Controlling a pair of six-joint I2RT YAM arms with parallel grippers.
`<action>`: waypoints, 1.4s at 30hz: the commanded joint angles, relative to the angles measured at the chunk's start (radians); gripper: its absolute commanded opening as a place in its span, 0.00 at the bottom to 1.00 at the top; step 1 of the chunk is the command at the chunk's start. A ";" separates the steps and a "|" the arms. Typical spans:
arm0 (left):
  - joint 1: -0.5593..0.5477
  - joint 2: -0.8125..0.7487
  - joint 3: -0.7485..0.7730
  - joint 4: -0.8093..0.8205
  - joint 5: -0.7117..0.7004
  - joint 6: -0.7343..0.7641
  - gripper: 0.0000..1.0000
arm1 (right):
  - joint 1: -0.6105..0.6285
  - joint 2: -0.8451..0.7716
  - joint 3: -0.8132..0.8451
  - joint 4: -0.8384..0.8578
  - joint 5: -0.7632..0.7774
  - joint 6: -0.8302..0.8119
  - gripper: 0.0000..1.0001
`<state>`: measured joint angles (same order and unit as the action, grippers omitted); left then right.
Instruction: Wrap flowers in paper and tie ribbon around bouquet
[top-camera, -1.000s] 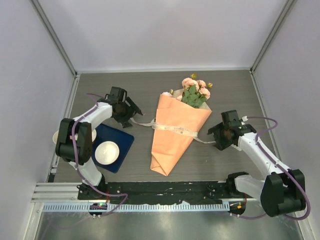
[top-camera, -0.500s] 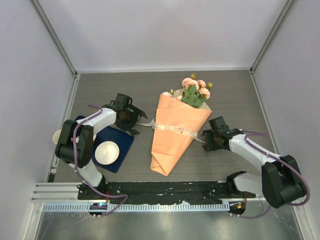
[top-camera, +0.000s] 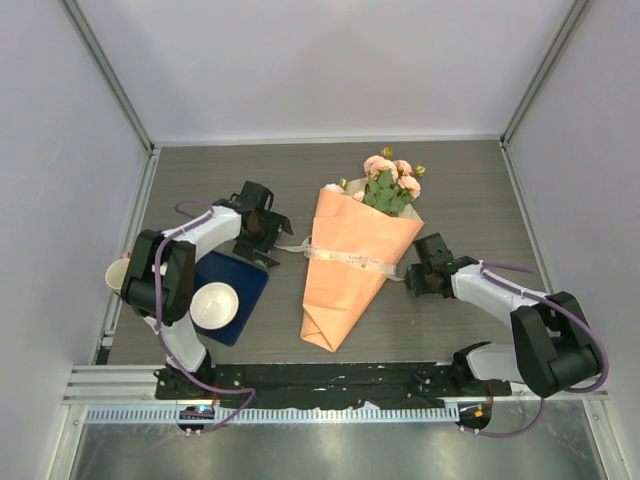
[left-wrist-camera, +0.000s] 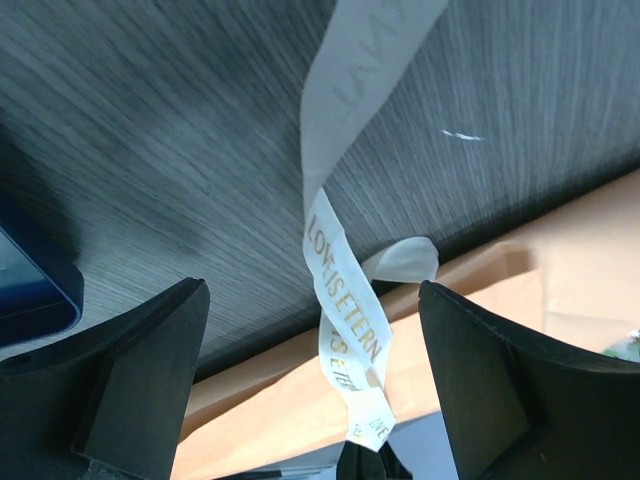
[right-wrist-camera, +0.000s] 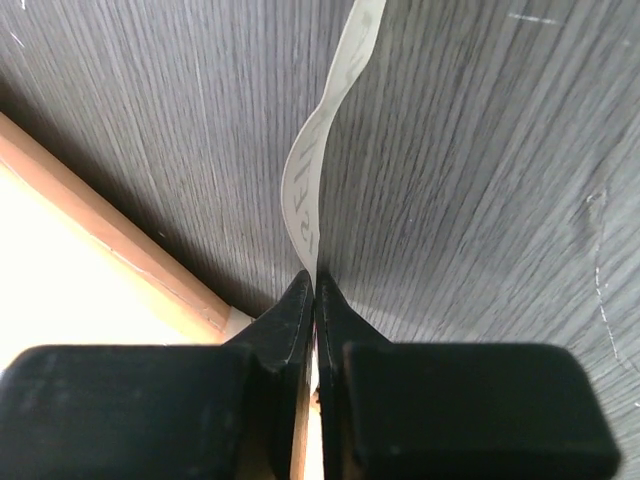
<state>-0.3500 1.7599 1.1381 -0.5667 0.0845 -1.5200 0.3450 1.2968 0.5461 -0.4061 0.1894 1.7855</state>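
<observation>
The bouquet lies on the table, a cone of orange paper (top-camera: 345, 290) with the pink flowers (top-camera: 392, 180) poking out of its far end. The cream ribbon (top-camera: 345, 258) crosses the cone, one tail out to each side. My left gripper (top-camera: 273, 240) is open at the left tail. In the left wrist view the printed ribbon (left-wrist-camera: 330, 250) hangs between the spread fingers (left-wrist-camera: 150, 370), free of both, over the paper's edge (left-wrist-camera: 560, 250). My right gripper (top-camera: 412, 276) is shut on the right tail. The right wrist view shows the ribbon (right-wrist-camera: 305, 190) pinched at the gripper (right-wrist-camera: 315, 282), beside the paper (right-wrist-camera: 60, 260).
A dark blue tray (top-camera: 250, 285) lies left of the cone and carries a white bowl (top-camera: 213, 304). Another pale bowl (top-camera: 117, 272) sits at the table's left edge behind the left arm. Grey walls close in the far and side edges.
My right gripper has moved left to the cone's edge and shut on the ribbon's right tail. My left gripper has shifted right, closer to the left tail, and stays open.
</observation>
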 joint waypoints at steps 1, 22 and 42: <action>-0.040 0.026 0.051 -0.084 -0.075 -0.106 0.89 | 0.003 0.016 -0.012 -0.008 0.076 -0.009 0.08; -0.122 0.161 0.205 -0.071 -0.486 0.275 0.00 | 0.106 0.064 0.223 -0.282 0.534 -0.483 0.01; 0.293 0.012 0.276 -0.392 -0.602 0.403 0.00 | -0.357 0.331 0.402 -0.520 0.613 -0.495 0.01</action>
<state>-0.1993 1.8217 1.3964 -0.9535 -0.5587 -1.1641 0.2356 1.7679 1.0702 -1.1427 0.9516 1.4658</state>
